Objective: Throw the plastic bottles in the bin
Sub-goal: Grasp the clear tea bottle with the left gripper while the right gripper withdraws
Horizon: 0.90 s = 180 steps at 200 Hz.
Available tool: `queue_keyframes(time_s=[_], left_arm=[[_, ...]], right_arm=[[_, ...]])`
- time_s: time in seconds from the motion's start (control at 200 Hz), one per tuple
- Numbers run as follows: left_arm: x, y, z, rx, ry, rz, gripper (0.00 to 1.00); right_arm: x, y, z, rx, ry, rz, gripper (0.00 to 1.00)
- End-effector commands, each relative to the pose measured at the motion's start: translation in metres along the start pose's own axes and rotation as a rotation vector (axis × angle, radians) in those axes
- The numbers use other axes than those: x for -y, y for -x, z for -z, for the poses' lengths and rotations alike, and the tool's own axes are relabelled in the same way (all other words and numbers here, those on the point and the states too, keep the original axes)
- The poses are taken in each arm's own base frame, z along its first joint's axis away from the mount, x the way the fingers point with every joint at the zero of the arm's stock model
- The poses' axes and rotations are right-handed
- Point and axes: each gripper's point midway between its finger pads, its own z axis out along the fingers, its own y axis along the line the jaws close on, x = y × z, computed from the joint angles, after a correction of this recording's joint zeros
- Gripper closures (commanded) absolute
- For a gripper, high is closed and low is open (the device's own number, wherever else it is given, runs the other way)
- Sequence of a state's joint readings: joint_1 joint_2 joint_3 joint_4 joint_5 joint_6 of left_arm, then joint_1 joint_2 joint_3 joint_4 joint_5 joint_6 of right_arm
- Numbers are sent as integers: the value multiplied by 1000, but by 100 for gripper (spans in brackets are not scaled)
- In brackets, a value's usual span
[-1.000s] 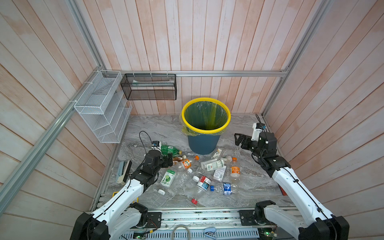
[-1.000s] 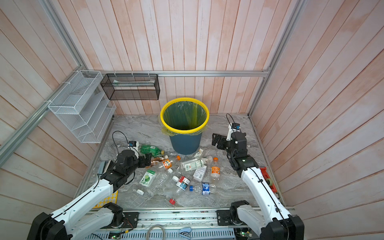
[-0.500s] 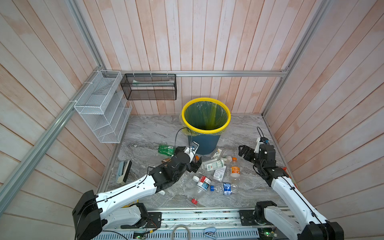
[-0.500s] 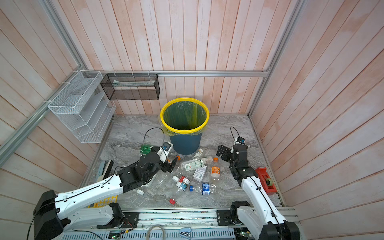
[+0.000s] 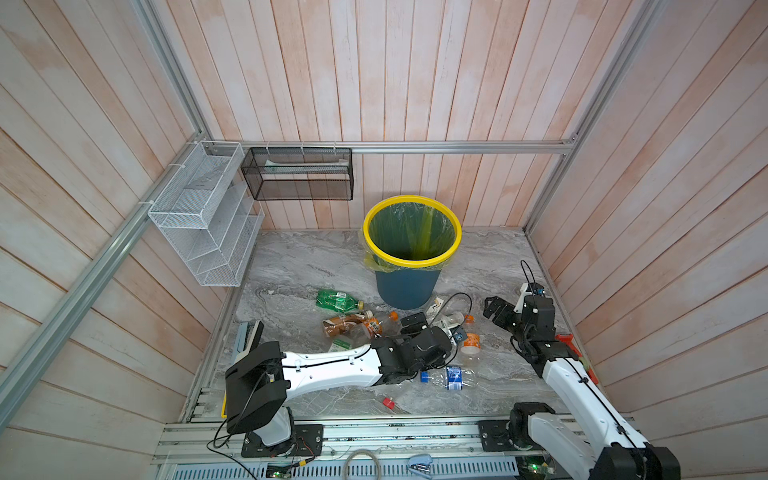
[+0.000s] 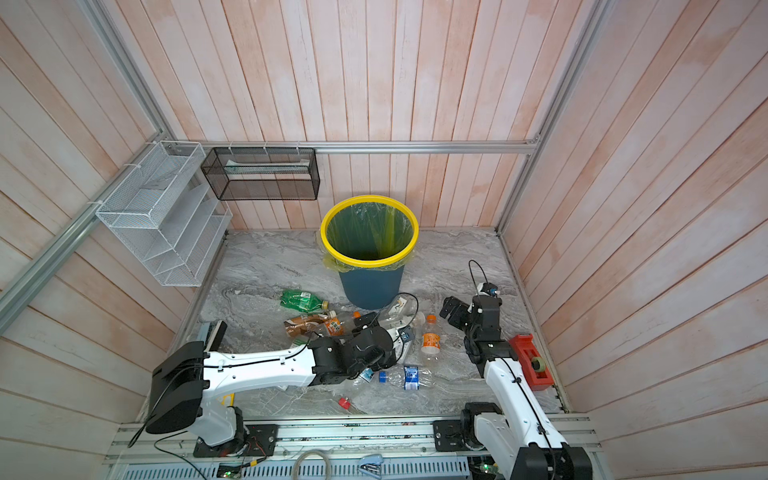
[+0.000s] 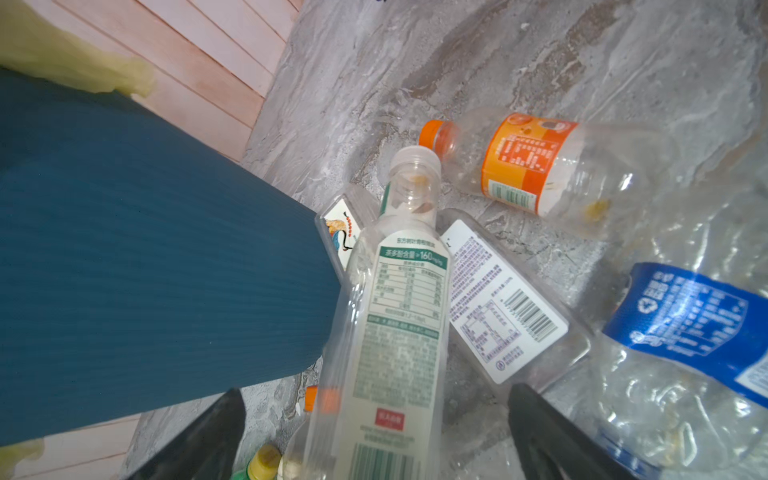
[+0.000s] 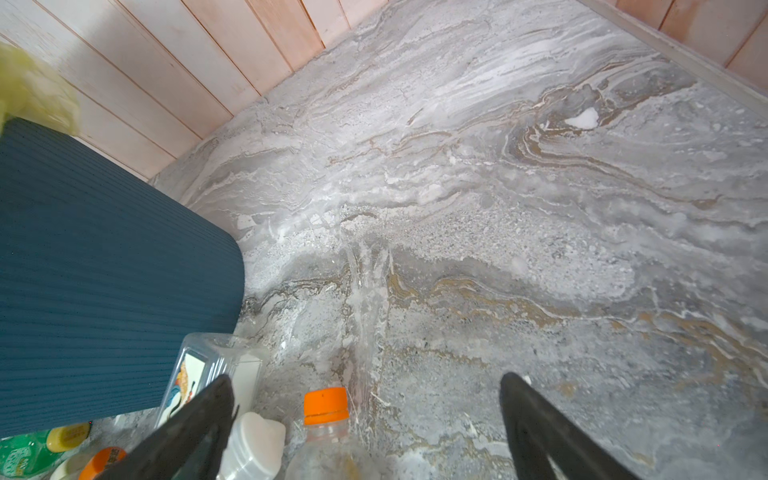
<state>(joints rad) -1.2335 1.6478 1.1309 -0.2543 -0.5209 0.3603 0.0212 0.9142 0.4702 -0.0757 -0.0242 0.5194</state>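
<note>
At far left a white wire rack (image 5: pixel 203 224) hangs on the wall, with a black mesh basket (image 5: pixel 297 174) beside it. On the marble tabletop (image 5: pixel 299 266) the plastic bottles (image 5: pixel 343 326) lie on their sides in a loose cluster just in front of the bin (image 5: pixel 405 286), a green bottle (image 5: pixel 336 300) leftmost. The left end effector (image 7: pixel 374 395) reaches into the cluster, jaws wide. 1 clear green-labelled bottle (image 7: pixel 399 299) lies between them, ungripped, beside the bin's wall. Right of it lies an orange-labelled bottle (image 5: pixel 471 343). The right end effector (image 8: pixel 365 380) hovers right of the cluster, jaws wide, holding nothing. A red tape dispenser (image 6: pixel 532 361) sits at far right.
</note>
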Motion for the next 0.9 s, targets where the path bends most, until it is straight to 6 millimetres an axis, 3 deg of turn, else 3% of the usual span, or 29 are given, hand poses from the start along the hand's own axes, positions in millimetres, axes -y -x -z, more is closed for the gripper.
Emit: queue_keyframes(time_s=[0.0, 0.18, 0.58, 0.895], left_arm=[[7, 2, -6, -26, -36, -82, 0], [16, -1, -21, -79, -64, -137, 0], [13, -12, -48, -176, -123, -154, 3], [13, -19, -60, -217, -137, -162, 12]], right_arm=[[1, 3, 3, 20, 10, 12, 1], [3, 2, 2, 23, 8, 14, 1], [3, -1, 0, 14, 19, 36, 1], [4, 1, 0, 18, 18, 41, 1]])
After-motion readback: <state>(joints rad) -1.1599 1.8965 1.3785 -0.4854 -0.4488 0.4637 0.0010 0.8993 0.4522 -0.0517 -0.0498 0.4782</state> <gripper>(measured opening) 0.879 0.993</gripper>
